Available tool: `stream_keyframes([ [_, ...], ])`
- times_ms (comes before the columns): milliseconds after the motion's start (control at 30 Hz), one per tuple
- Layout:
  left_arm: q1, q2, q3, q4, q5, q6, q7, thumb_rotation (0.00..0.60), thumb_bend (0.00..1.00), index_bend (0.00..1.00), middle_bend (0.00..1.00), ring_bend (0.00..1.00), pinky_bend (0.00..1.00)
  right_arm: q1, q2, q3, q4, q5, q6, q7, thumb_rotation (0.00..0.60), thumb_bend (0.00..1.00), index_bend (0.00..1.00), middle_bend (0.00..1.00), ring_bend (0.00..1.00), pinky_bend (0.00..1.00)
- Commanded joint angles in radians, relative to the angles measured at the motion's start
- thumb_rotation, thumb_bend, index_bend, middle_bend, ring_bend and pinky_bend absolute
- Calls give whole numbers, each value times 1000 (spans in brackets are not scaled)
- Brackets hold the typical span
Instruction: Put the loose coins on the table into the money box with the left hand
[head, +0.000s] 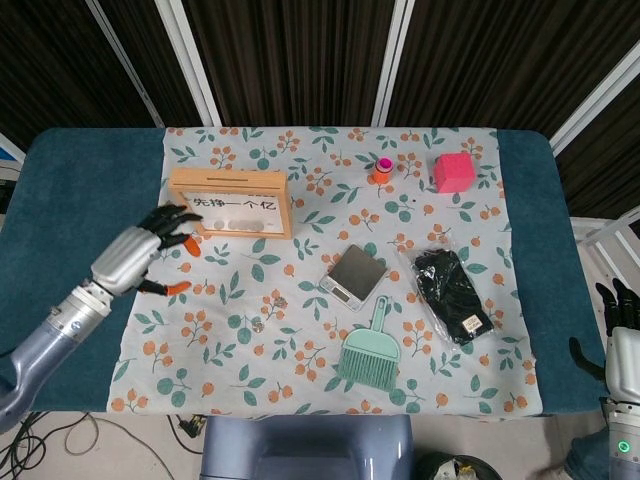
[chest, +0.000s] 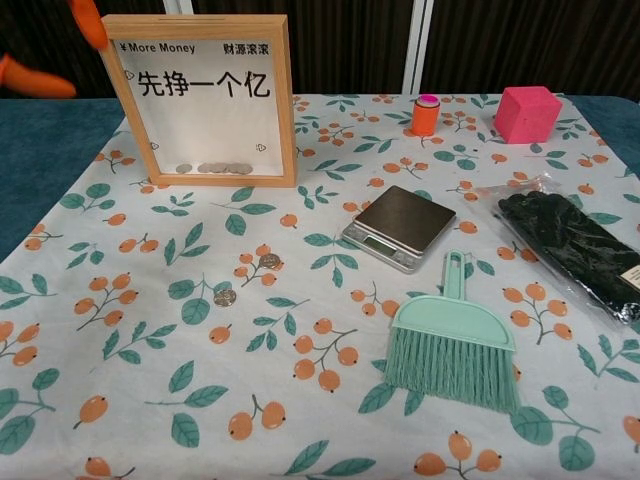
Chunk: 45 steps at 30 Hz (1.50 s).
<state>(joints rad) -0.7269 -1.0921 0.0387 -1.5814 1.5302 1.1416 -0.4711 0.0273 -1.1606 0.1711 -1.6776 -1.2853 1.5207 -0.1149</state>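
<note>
Hovering left of the money box, left hand released, fingers spread, grasping nothing; two loose coins lying right of it, below the box.

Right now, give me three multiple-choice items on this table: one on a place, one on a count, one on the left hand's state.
1. Where does the small scale lie?
A. Behind the brush, toward the table's middle
B. Inside the money box
C. On top of the pink cube

2. How many loose coins lie on the cloth in front of the money box?
A. None
B. Two
C. Five

3. What is the left hand doing?
A. Holding the brush
B. Pressing on the scale
C. Holding nothing, fingers spread, beside the money box

Answers:
1. A: the chest view shows the scale just behind the brush's handle.
2. B: one coin and another coin lie on the cloth.
3. C: the head view shows spread fingers with nothing between them.
</note>
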Motion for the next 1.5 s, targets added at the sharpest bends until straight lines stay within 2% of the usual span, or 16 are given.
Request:
stream_keyframes([
  [33, 13, -102, 44, 64, 52, -42, -38, 600, 169, 431, 124, 0, 0, 0, 1, -2, 2, -3, 0, -2, 600, 395, 117, 27, 50, 0],
  [233, 5, -341, 48, 272, 101, -76, 8, 600, 169, 385, 115, 0, 0, 0, 3, -8, 1, -16, 2, -5, 600, 394, 117, 27, 50, 0],
  [400, 0, -450, 51, 380, 127, -83, -4, 600, 175, 396, 119, 0, 0, -3, 4, -12, -1, -23, 7, -7, 600, 395, 117, 27, 50, 0],
  [567, -13, -536, 41, 484, 141, -91, 45, 600, 203, 423, 120, 0, 0, -5, 6, -9, -4, -18, 10, -3, 600, 394, 117, 27, 50, 0],
  [1067, -50, -605, 66, 575, 172, -137, 55, 600, 267, 449, 116, 0, 0, -5, 8, -4, -7, -9, 8, 1, 600, 395, 117, 27, 50, 0],
  [1500, -53, -588, 77, 570, 170, -148, 126, 600, 267, 468, 113, 0, 0, -4, 9, -2, -7, -8, 6, 6, 600, 395, 117, 27, 50, 0],
])
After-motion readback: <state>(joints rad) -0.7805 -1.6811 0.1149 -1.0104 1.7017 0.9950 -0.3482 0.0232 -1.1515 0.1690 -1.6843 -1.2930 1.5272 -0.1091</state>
